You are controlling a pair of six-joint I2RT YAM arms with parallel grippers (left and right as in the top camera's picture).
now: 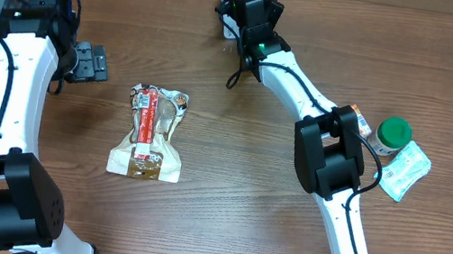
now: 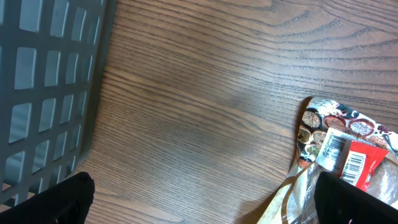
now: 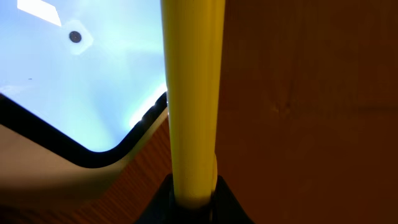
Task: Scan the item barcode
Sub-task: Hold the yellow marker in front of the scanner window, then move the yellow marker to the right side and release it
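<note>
So the grey basket (image 2: pixel 43 93) takes up the left side, its grid wall running down at a slant. Right of the basket it's bare wood table (image 2: pixel 205 93) for a good stretch. Well apart from the basket, at the lower right edge, lies a packet (image 2: pixel 336 140) with a spice print on top, a white barcode label (image 2: pixel 333 148) and a red one (image 2: pixel 356 163) just beside it. The left gripper (image 2: pixel 208 205) is spread wide, one black finger (image 2: pixel 62 199) below the basket, the other over the packet.
</note>
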